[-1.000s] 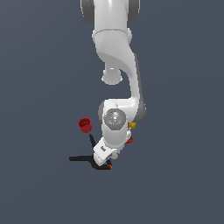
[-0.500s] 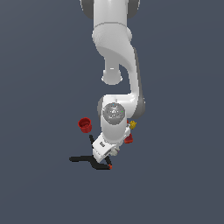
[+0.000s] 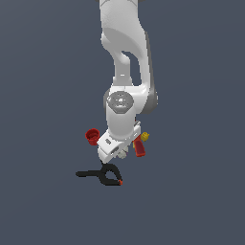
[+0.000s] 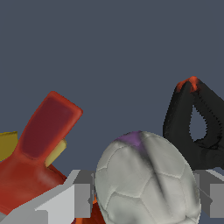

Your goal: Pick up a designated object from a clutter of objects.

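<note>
The designated object, an off-white ball (image 4: pixel 144 175) with grey seams and a purple patch, sits between my gripper's (image 4: pixel 144 199) two grey fingers (image 4: pixel 83 199), which press on both its sides. In the exterior view the gripper (image 3: pixel 119 157) hangs just above the clutter of objects, and only a pale edge of the ball (image 3: pixel 124 153) shows under the white hand. The gripper is shut on the ball.
A black spring clamp (image 3: pixel 107 174) (image 4: pixel 197 127) with red tips lies just below the hand. The red drill (image 3: pixel 139 146) (image 4: pixel 39 140) with its yellow tip (image 3: pixel 145 137) lies on the exterior view's right, and a red cup (image 3: pixel 92 136) on its left.
The hand has risen a little off the clamp, with the ball held between the fingers. More of the drill now shows beside it.
</note>
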Robot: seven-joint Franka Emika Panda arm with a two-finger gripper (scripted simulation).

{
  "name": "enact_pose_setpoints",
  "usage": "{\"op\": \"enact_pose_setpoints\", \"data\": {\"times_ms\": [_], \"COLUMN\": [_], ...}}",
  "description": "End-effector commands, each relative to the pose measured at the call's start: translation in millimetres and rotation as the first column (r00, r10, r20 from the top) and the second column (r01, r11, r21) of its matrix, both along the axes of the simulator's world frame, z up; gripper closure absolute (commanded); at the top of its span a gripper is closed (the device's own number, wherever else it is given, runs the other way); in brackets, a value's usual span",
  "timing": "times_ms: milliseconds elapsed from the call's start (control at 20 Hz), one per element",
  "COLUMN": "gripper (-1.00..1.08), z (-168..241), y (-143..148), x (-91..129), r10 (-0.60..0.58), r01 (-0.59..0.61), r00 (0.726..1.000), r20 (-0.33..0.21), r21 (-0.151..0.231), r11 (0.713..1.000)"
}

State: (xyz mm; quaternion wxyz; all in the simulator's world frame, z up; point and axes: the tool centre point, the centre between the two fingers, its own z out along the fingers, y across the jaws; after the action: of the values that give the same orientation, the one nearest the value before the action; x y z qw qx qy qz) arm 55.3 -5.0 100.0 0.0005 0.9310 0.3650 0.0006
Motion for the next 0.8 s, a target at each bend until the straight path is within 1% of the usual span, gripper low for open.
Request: {"op": "enact_pose_setpoints", "data": {"times_ms": [0, 750], "gripper": [1.08, 1.08], "z": [17, 114], "y": [-4, -26], "x": [-13, -92], "r10": [0.0, 0.0], "r01": [0.0, 0.0], "r00": [1.0, 1.0], "r20": [0.002, 0.001], "r21": [0.0, 0.001], "r11": [1.0, 1.0]}}
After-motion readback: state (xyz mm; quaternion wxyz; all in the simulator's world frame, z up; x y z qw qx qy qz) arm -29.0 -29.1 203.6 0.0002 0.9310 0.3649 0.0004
